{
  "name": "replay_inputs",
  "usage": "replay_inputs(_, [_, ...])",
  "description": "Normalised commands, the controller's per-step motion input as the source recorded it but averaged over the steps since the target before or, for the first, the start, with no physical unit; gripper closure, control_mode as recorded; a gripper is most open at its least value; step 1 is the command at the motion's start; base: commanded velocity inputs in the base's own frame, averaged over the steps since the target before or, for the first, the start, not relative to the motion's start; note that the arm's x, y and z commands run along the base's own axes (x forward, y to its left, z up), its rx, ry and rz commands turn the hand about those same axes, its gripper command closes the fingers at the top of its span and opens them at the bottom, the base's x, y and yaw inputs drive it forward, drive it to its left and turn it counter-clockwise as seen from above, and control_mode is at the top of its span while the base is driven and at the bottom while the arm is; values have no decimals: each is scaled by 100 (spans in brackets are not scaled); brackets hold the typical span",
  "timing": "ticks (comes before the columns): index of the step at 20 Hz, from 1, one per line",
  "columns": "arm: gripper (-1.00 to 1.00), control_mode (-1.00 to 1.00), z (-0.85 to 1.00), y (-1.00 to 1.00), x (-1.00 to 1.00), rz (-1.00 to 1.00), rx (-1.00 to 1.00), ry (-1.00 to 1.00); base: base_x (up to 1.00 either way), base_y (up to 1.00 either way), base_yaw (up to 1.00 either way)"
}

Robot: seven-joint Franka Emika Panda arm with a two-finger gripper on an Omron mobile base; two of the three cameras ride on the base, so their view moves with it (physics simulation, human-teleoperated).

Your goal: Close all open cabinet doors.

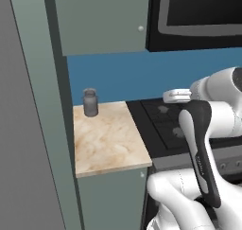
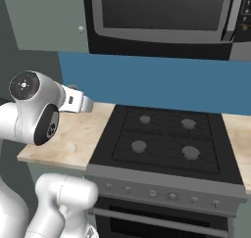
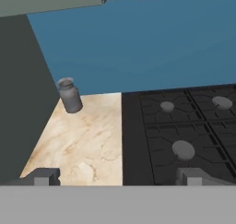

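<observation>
No readable text, labels, brands or numbers anywhere, microwave control panel (image 2: 243,17) with small markings too blurred to read, stove knobs (image 2: 172,196) unmarked, small grey jar (image 1: 90,102) without a label

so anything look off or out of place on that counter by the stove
Nothing stands out. The grey jar stands upright on the marble counter, nothing spilled. The upper cabinet door looks flush. The gripper hovers open above the counter edge.

i count one grey jar (image 1: 90,102), one stove (image 2: 166,139) with four burners, one microwave (image 2: 162,16), and two cabinet doors (image 1: 101,18).
</observation>
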Motion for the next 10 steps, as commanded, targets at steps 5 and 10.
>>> replay_inputs(5, [-100, 100, 0, 0, 0, 0, 0, 0, -35, -3, -24])
replay_inputs(10, [-100, 100, 0, 0, 0, 0, 0, 0, -18, 0, -46])
